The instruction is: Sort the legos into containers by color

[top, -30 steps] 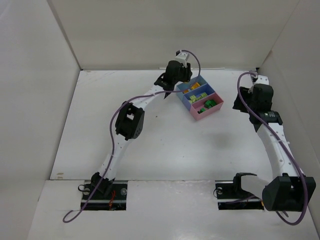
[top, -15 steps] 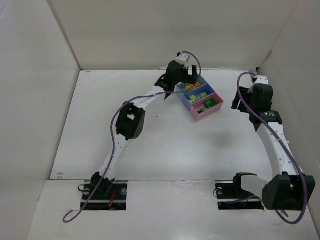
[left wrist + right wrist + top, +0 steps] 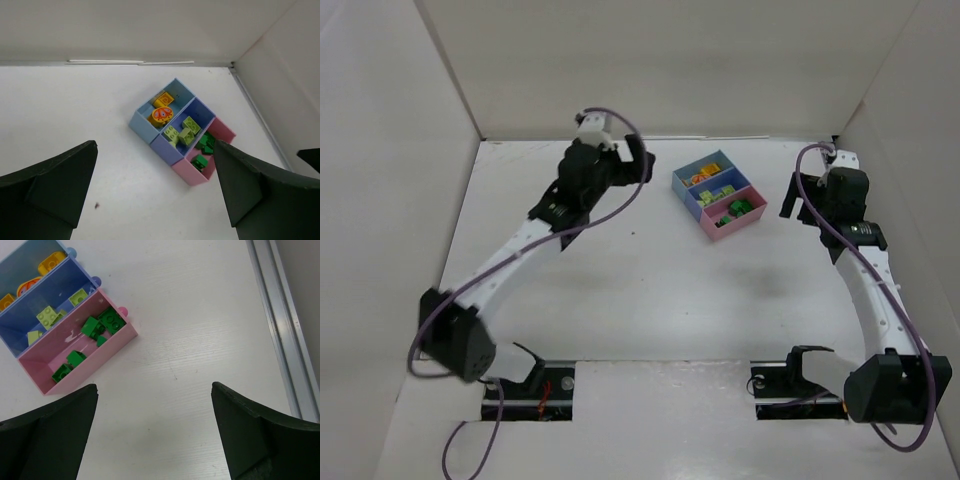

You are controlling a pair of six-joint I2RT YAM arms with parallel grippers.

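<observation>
The containers (image 3: 692, 176) are three joined trays at the back of the table. The light blue tray (image 3: 141, 123) holds orange-yellow legos (image 3: 161, 114). Pale lime legos (image 3: 183, 132) lie in the darker blue tray (image 3: 168, 150), and dark green legos (image 3: 100, 324) in the pink tray (image 3: 86, 367). My left gripper (image 3: 638, 162) hangs open and empty to the left of the trays, apart from them. To their right, my right gripper (image 3: 790, 197) is open and empty above bare table. No legos show outside the trays.
White walls enclose the table on three sides. A metal rail (image 3: 280, 325) runs along the right wall's foot, close to my right gripper. A small dark speck (image 3: 96, 204) marks the table below my left gripper.
My left arm has swung back to the left, away from above the trays, and its jaws have opened. The right gripper has opened wider while staying in place.
</observation>
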